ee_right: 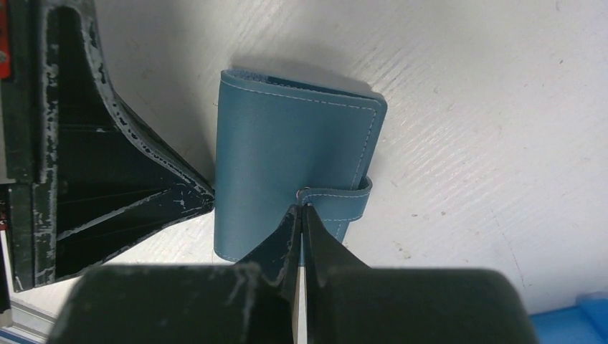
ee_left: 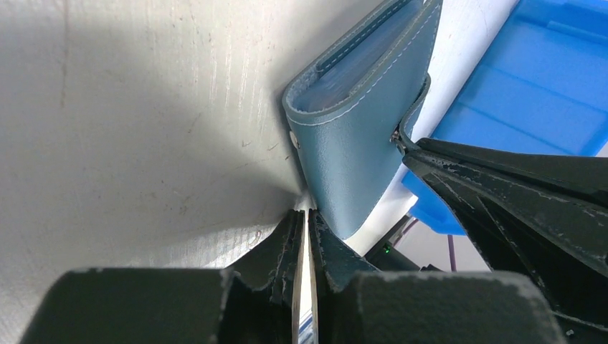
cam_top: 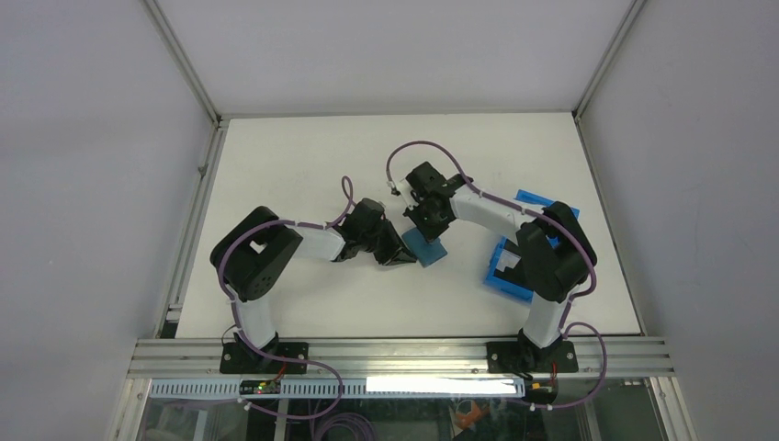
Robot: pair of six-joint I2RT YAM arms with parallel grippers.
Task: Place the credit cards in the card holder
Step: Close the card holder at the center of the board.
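The teal card holder (cam_top: 425, 247) lies folded shut on the white table between my two grippers. My left gripper (cam_top: 407, 256) is shut, and its tips (ee_left: 307, 211) rest against the holder's (ee_left: 355, 150) near lower corner. A thin pale sliver shows between its fingers; I cannot tell what it is. My right gripper (cam_top: 425, 223) is shut, its tips (ee_right: 301, 208) touching the snap tab (ee_right: 344, 197) on the holder's (ee_right: 283, 154) cover. Flat pale and dark shapes that look like credit cards (cam_top: 504, 266) lie in the blue bin.
A bright-blue plastic bin (cam_top: 542, 204) stands right of the holder, partly under the right arm, and its wall (ee_left: 534, 93) is about a holder's width away from the holder. The table's metal frame (cam_top: 404, 354) runs along the near edge.
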